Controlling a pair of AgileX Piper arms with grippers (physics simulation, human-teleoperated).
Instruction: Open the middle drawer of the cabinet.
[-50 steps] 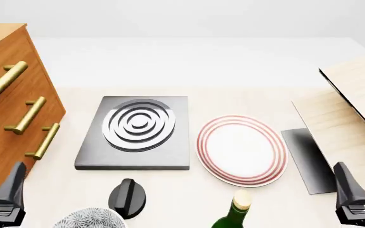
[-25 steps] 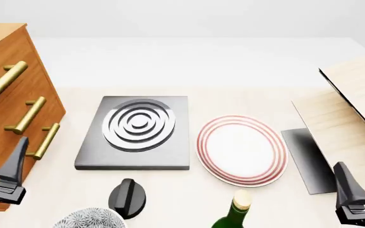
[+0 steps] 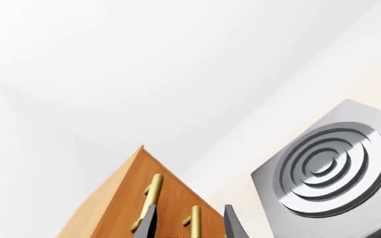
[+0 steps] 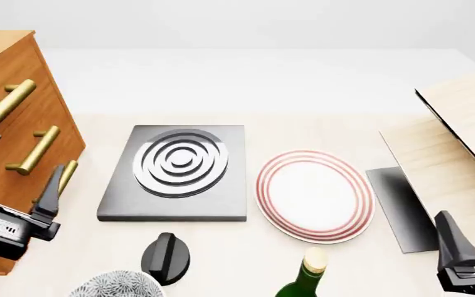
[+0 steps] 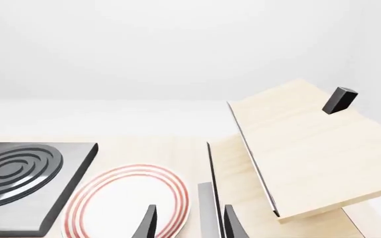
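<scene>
I have the cabinet (image 4: 10, 124) at the far left of the table, its three brass bar handles stacked down the front. The middle drawer (image 4: 44, 158) is the one between the top and bottom fronts, and its handle (image 4: 35, 150) shows clearly in the front view as a short bar on two posts. All three fronts look flush, so I judge the drawer not yet opened.

My left gripper (image 4: 19, 170) hovers just in front of the cabinet face, fingers spread apart and holding nothing, near the lower two handles. In the left wrist view the two fingertips (image 3: 149, 223) frame a handle (image 3: 192, 218), though I cannot tell for certain which one. My right gripper (image 4: 472, 244) sits low at the near right, fingers parted and empty, beside the pale wooden board (image 4: 460, 142).

I expect the bar to be rigid and smooth, so metal fingers could slide along it; I would close across its middle, between the posts, and pull straight out from the face. The drawer itself should run stiffly on one line, and an off-axis pull might bind it or tug the whole cabinet.
</scene>
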